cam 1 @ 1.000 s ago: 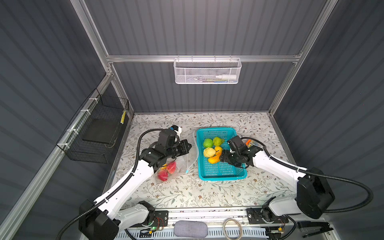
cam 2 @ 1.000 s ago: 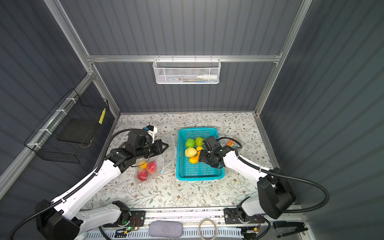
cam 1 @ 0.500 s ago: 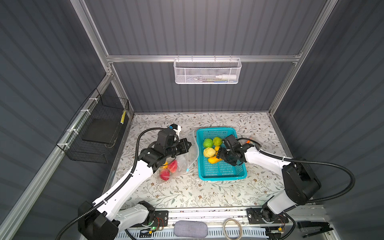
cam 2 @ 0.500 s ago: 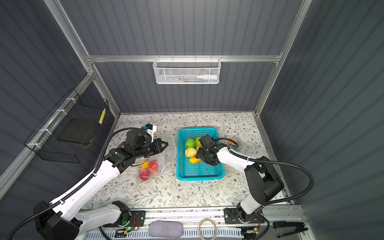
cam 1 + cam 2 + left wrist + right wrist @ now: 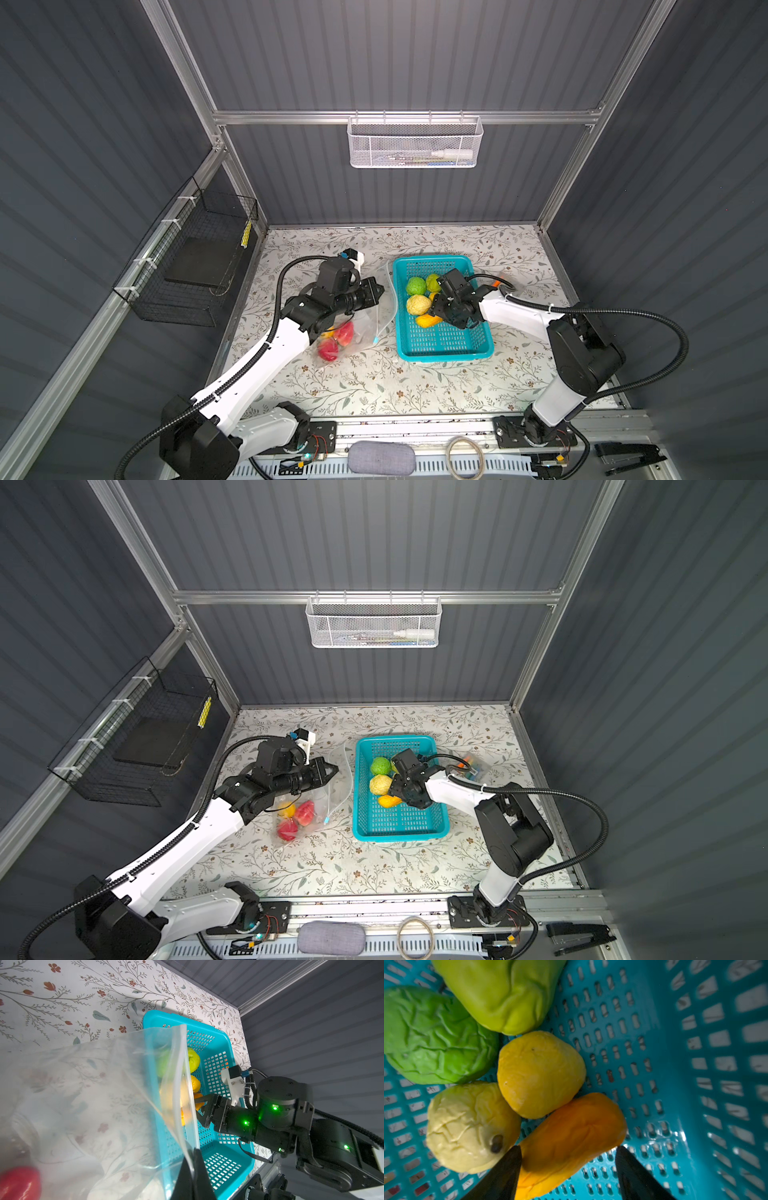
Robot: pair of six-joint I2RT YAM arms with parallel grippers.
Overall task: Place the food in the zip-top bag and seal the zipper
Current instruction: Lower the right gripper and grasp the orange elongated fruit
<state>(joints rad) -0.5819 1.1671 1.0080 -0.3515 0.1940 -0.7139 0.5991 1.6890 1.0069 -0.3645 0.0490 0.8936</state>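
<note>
Locate the clear crinkly zip-top bag on the floral-patterned surface, just beside the teal perforated plastic basket, with red and yellow toy food pieces inside and its zipper rim pinched in the closed left pincer. Find green, yellow and orange toy food in the basket, with the right pincer open astride the orange mango-shaped piece.

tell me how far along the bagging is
Done: red and yellow food already sits in the zip-top bag. In hand: the left gripper pinches the bag's edge, holding it open; the right gripper is open around the orange piece in the basket. Left: five pieces to move, then the zipper to seal.
</note>
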